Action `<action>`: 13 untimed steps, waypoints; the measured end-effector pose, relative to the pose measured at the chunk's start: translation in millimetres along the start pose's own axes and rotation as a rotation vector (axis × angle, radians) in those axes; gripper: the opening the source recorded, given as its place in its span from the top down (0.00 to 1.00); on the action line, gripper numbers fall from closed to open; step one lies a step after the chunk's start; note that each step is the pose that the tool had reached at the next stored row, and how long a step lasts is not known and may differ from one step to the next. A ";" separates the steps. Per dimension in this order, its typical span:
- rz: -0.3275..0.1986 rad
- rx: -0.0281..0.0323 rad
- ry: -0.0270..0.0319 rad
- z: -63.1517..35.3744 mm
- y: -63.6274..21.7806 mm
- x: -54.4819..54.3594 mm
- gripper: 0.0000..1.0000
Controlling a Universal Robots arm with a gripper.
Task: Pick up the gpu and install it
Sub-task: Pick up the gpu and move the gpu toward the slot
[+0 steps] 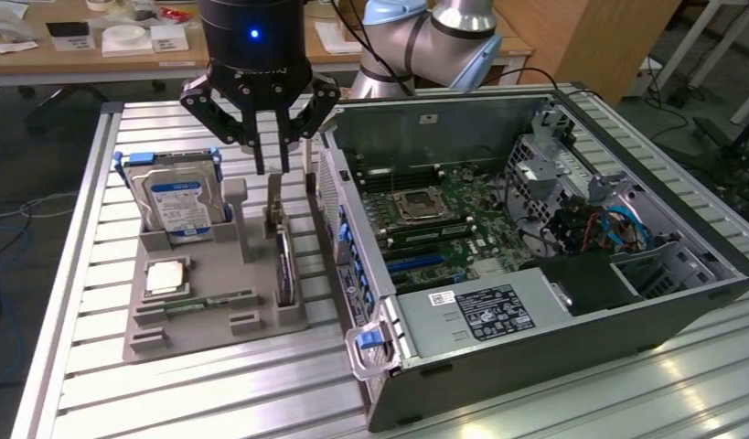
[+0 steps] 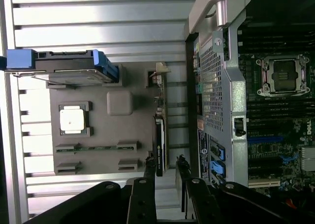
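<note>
While the black gripper [image 1: 285, 170] is hanging with fingers spread, the thin black gpu card [image 1: 283, 261] is standing edgewise in the grey moulded holder [image 1: 148, 340], beside a blue-labelled silver hard drive [image 1: 179, 203].

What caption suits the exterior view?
Open jaws hang over the gpu standing in its gray holder beside an opened computer case.

No legible text: print on hard drive label [image 1: 179, 203] and case sticker [image 1: 486, 313] too small to read.
</note>
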State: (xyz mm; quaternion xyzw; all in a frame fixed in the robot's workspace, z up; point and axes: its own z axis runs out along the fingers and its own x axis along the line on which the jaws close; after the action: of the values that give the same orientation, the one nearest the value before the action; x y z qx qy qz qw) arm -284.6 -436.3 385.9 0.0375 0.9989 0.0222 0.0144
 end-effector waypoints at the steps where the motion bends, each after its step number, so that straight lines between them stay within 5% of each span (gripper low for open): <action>1: 0.000 0.0000 0.0000 0.0 0.0 0.0 0.69; 13: 0.000 -0.0001 -0.0001 0.0 0.0 0.0 0.69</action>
State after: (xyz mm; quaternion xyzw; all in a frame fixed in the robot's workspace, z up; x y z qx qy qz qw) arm -284.6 -436.3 385.8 0.0375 0.9989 0.0222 0.0144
